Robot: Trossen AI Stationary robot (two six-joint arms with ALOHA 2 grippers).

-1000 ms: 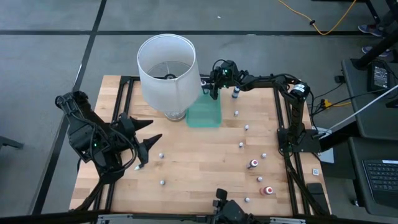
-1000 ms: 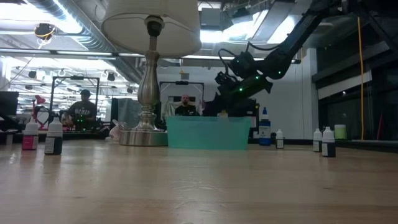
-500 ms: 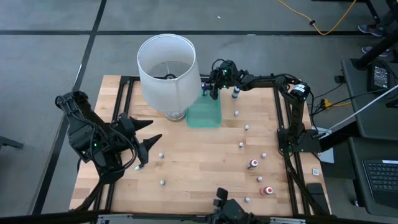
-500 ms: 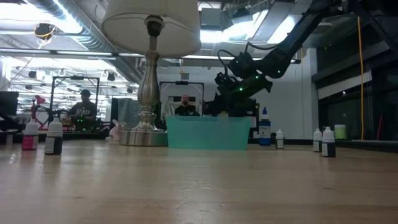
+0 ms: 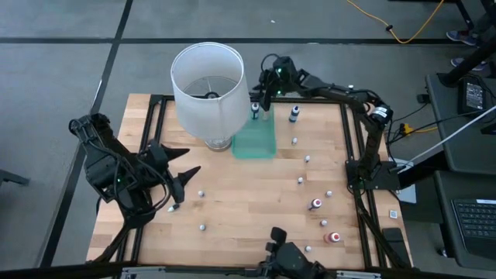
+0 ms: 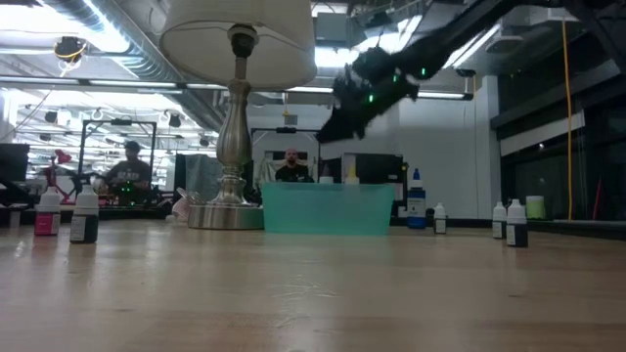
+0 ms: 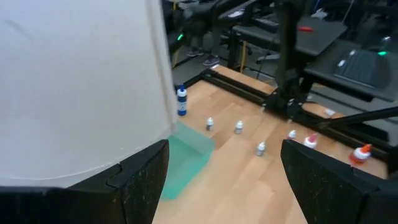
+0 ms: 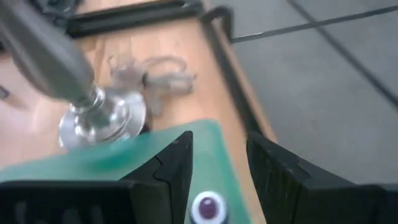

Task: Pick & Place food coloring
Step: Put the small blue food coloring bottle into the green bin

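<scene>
Table (image 5: 248,209): wood top, I see it whole from above, black frame round it.
Lamp (image 5: 208,81): big white shade, metal base (image 8: 102,118) standing just beside the tray's near-left corner.
L arm: parked at table's left edge. L gripper (image 5: 186,180) hangs high over the wood w/ fingers (image 7: 140,180) spread wide, nothing between them. Nearest bottles well below its tips, not touching.
R arm: stretched across the far edge. R gripper (image 5: 267,85) is up in the air over the far end of the tray, next to the shade.
R fingers (image 8: 171,168): part-way apart, gap between them bare; I see no bottle pinched. One white-capped bottle (image 8: 207,207) stands upright in the tray below the gap, clear of both fingers.
Tray (image 5: 256,139): flat green, translucent, centre-far of table. In high view 2 bottles (image 5: 255,111) stand at its far end.
Blue bottle (image 5: 294,115): on the wood just right of the tray, upright, apart from R gripper.
Loose bottles (image 5: 308,159): scattered over the right half, well apart from both grippers.
Red bottles (image 5: 315,204): two near the right-front, one w/ a second (image 5: 334,237) closer to the front edge.
Small bottles (image 5: 201,194): a few left of centre, well below L gripper.
Room: people (image 6: 290,166) seated behind the table, seen in low view.
</scene>
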